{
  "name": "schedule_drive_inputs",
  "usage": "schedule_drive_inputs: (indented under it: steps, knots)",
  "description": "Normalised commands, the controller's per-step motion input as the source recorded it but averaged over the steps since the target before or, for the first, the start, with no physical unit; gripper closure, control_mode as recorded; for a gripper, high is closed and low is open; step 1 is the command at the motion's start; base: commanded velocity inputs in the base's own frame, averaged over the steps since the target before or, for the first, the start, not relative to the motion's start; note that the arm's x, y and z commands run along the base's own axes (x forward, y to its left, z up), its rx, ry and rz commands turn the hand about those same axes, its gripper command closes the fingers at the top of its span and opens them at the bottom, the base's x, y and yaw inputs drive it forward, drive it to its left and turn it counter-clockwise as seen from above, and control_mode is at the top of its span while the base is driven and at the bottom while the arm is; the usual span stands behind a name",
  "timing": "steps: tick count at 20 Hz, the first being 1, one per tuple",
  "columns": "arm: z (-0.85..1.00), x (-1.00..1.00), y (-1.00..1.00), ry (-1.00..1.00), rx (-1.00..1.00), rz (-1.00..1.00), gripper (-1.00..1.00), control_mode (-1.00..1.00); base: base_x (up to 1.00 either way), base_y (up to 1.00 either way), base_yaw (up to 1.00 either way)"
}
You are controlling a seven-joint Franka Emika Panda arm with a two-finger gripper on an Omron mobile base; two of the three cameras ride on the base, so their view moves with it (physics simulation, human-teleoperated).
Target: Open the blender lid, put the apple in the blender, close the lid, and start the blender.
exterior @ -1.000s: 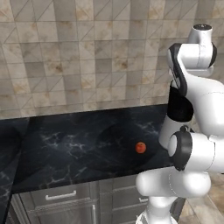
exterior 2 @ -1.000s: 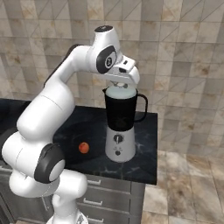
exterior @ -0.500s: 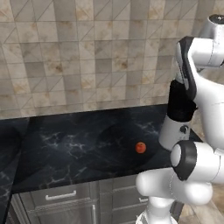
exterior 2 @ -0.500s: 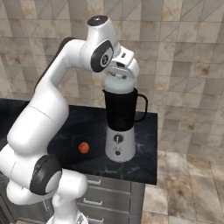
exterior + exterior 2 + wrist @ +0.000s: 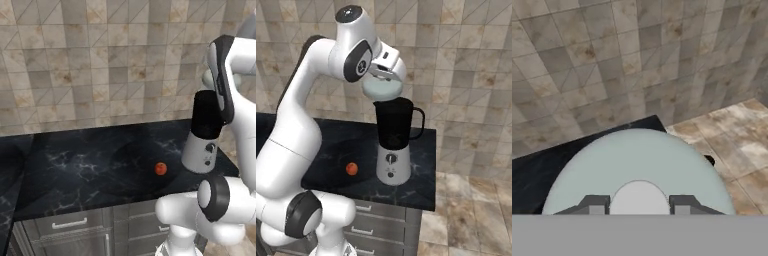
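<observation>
I count one blender (image 5: 393, 145), silver tapered base, dark open jar; one round red apple (image 5: 352, 169) left of it on the black marbled worktop (image 5: 80, 170). My claw (image 5: 639, 202) pinches the knob of one pale domed lid (image 5: 382, 88), lifted just above the jar.

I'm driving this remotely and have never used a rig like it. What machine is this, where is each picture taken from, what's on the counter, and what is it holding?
It is a white robot arm on a drivable base, in a rendered kitchen. Two pictures come from cameras on the base, behind the arm to its left and right. The third looks along the end effector itself.

On the dark counter stand the blender and, apart from it, a small apple.

The end effector is shut on the blender lid, gripping its small knob between the two fingers. The lid hangs lifted above the jar, tilted, so the jar is open.
</observation>
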Motion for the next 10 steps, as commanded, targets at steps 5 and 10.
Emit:
schedule_drive_inputs:
  steps: [5,10]
  knots:
    - [0.03,-0.31,0.83,0.02,-0.01,0.06,1.0,-1.0,0.0,0.0,0.0]
    - [0.0,-0.05,1.0,0.12,-0.05,0.05,1.0,-1.0,0.0,0.0,0.0]
